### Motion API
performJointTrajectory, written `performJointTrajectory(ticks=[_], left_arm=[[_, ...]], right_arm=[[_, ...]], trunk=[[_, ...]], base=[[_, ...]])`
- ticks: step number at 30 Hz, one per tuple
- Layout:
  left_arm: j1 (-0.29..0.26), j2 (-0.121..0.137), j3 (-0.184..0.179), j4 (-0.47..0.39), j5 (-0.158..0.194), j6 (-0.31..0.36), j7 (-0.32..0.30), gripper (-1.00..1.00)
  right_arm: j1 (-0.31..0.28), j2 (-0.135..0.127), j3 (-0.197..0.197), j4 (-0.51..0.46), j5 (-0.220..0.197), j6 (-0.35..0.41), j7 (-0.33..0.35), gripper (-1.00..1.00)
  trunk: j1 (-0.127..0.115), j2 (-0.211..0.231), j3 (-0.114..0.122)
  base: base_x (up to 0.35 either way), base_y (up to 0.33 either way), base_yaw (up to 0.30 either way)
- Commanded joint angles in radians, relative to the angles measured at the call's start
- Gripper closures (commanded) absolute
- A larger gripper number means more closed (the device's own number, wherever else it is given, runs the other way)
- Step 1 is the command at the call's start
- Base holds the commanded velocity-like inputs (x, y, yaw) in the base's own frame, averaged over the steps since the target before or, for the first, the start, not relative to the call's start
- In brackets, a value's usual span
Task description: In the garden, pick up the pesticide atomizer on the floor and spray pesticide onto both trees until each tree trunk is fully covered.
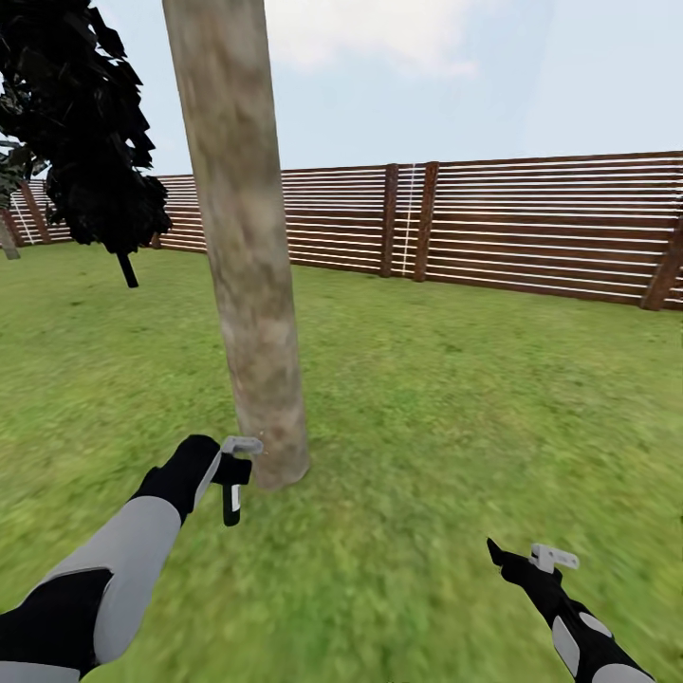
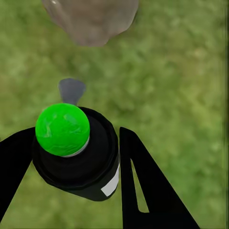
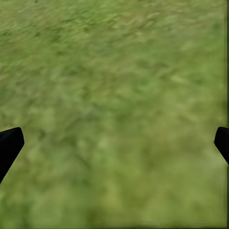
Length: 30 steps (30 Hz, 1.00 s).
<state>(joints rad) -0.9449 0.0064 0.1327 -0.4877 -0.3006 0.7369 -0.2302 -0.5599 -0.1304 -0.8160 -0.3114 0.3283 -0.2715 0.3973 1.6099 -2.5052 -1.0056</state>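
A tall mottled grey-brown tree trunk (image 1: 249, 266) rises from the lawn just ahead of me, and its base (image 2: 90, 19) appears in the left wrist view. My left gripper (image 1: 231, 474) hangs low beside the foot of the trunk. It is shut on the pesticide atomizer (image 2: 76, 162), a small black bottle whose top spot is bright green, with a grey nozzle (image 2: 71, 89) pointing toward the trunk base. My right gripper (image 1: 501, 558) hovers over bare grass at the lower right, open and holding nothing (image 3: 117, 138).
Green lawn (image 1: 455, 408) spreads all around. A brown slatted fence (image 1: 531, 228) closes the far side. A dark-leaved narrow tree (image 1: 85, 142) stands at the back left, with another trunk (image 1: 8, 242) at the far left edge.
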Motion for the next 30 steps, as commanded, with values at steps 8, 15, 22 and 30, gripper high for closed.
performJointTrajectory(ticks=[8, 15, 22, 30], left_arm=[[0.0, 0.001, -0.001, -0.001, -0.002, 0.004, 0.001, 1.0], [-0.105, 0.015, -0.001, -0.005, -0.003, 0.126, 0.001, 1.0], [-0.255, 0.012, -0.001, -0.006, -0.002, 0.166, 0.0, 1.0], [-0.396, 0.012, -0.014, -0.005, -0.002, 0.252, 0.0, 1.0]], right_arm=[[0.0, 0.0, 0.0, 0.0, 0.0, 0.0, 0.0, -1.0], [0.0, 0.0, 0.0, 0.0, 0.0, 0.0, 0.0, -1.0], [0.0, 0.0, 0.0, 0.0, 0.0, 0.0, -0.002, -1.0], [0.0, 0.0, 0.0, 0.0, 0.0, -0.001, -0.002, -1.0]], trunk=[[0.0, 0.0, 0.0], [0.0, 0.0, 0.0], [0.0, 0.0, 0.0], [0.0, 0.0, 0.0]], base=[[-0.069, 0.0, -0.075], [-0.023, 0.0, -0.018], [0.0, 0.0, 0.0], [0.0, 0.0, 0.0]])
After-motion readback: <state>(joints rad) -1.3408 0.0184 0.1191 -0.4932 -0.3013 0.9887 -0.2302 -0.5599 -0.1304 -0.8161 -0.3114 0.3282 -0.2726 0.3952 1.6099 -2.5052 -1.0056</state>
